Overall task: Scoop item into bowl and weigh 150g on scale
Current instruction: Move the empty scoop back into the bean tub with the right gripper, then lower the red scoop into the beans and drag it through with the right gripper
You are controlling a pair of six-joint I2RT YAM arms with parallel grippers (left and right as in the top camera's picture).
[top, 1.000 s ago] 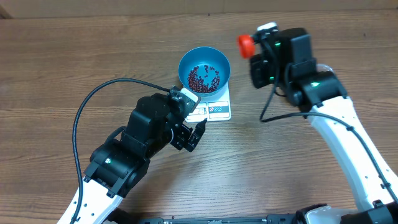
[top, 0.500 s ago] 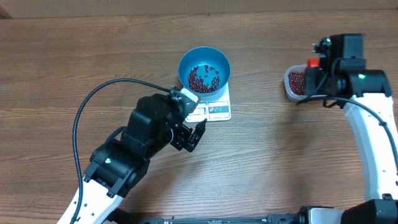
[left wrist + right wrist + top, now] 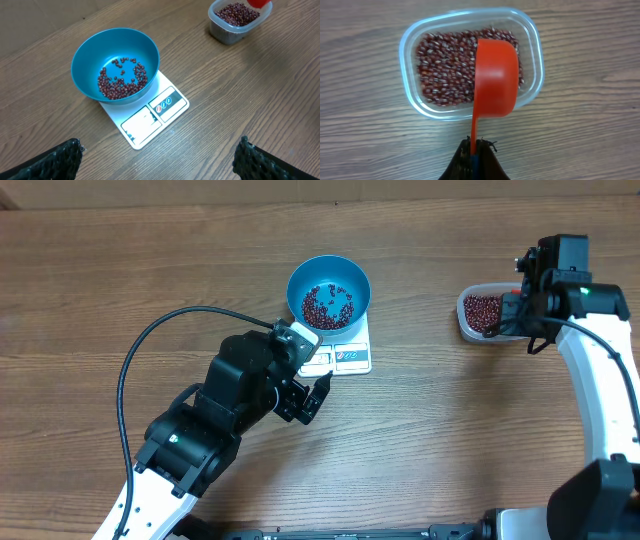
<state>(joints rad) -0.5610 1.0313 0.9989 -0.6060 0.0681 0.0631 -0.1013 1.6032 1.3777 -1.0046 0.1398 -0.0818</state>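
Robotics lab bench rather than a kitchen: two white-and-black robot arms, one at lower left and one at the right edge, work over a wood-grain tabletop, a black cable looping at left. Centre frame: kitchen scale, blue bowl; at right: clear tub of beans, red scoop.

Deep blue bowl upright on small white scale, a thin scatter of red-brown beans inside
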